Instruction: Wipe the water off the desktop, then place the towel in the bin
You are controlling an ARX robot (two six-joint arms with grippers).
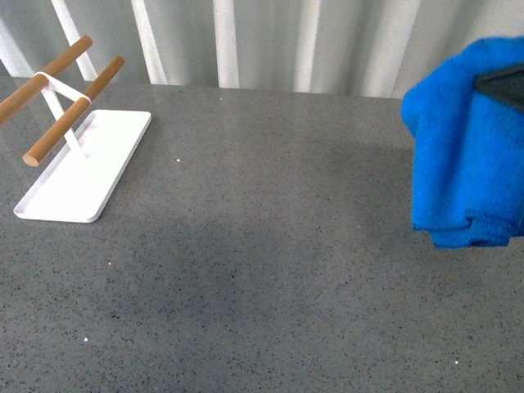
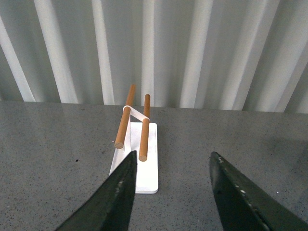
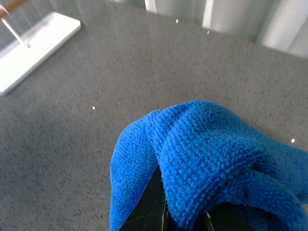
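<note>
The bright blue towel (image 1: pixel 463 147) hangs in thick folds at the right edge of the front view, lifted above the dark-grey speckled desktop (image 1: pixel 270 246). My right gripper (image 1: pixel 503 86) is shut on the towel; only a dark bit of it shows among the folds. In the right wrist view the towel (image 3: pixel 211 159) drapes over the gripper (image 3: pixel 185 221) and hides most of the fingers. My left gripper (image 2: pixel 171 161) is open and empty, low over the desktop (image 2: pixel 202 139); it is out of the front view. No water is discernible on the desktop.
A white tray (image 1: pixel 82 168) carrying a rack of two wooden rods (image 1: pixel 74 110) stands at the far left; it also shows in the left wrist view (image 2: pixel 142 159) just ahead of the left finger. A ribbed white-grey wall (image 1: pixel 286 41) runs behind the desktop. No bin is in view.
</note>
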